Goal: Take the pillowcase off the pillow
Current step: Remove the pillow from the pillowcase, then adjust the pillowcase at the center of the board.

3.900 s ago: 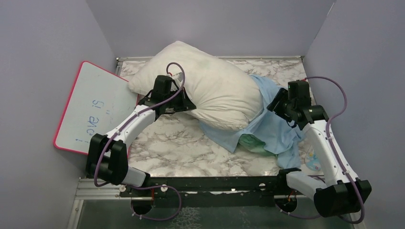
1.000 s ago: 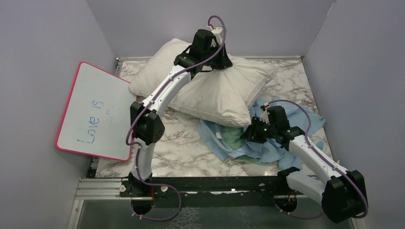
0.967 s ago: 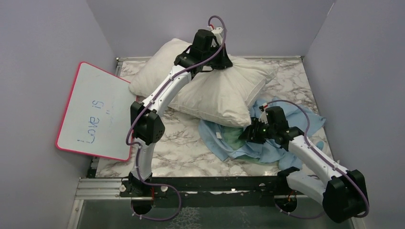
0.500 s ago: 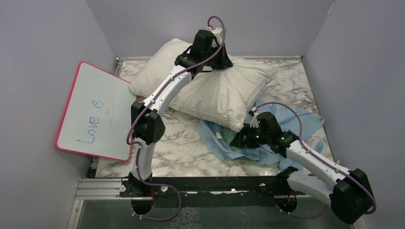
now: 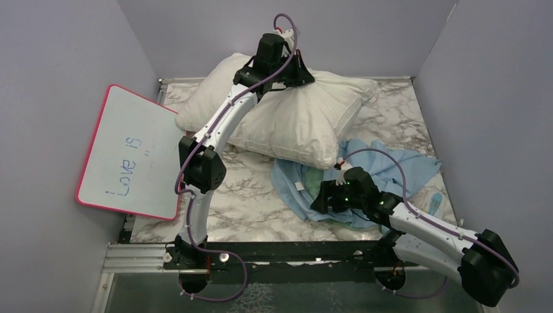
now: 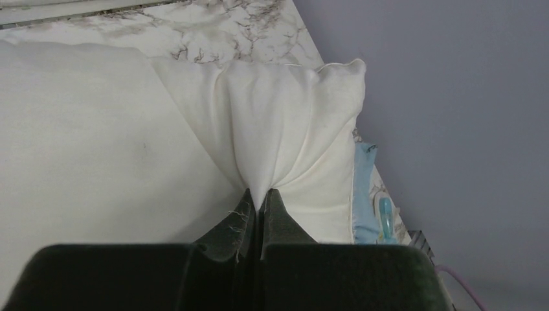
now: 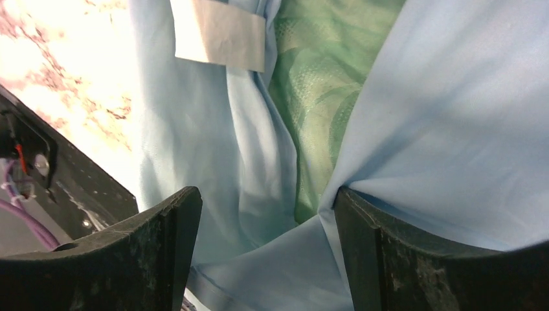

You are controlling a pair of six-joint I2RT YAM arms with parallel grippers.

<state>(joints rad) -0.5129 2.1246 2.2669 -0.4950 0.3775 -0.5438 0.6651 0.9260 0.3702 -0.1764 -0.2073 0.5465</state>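
The left gripper (image 6: 259,204) is closed tight on a pinch of the pillow (image 5: 293,124). In the left wrist view the cream cloth bunches into folds right where the two fingers meet. This hold is near the back edge of the desk (image 5: 235,195), and I think it is there to keep the pillow up and away from its cover.

The pillow lies along the back of the desk, from the back left corner most of the way across. It looks bare all over. Its front corner comes down right at the edge of the pillowcase (image 5: 391,171), and I cannot tell if it lies on that edge.

The pillowcase sits in a loose heap on the right half of the desk, closer to the front edge. Most of it shows blue. A bit of the green side (image 7: 317,84) shows in a fold, next to a white tag (image 7: 220,32).

The right gripper (image 7: 264,201) is low over that heap with its fingers wide apart, gripping nothing. Blue cloth lies between the fingers and one fold runs up to the right finger. I think the cover is off now, so this gripper has no need to hold it.

A pink-framed whiteboard (image 5: 130,150) leans off the left edge of the desk, out of the way.
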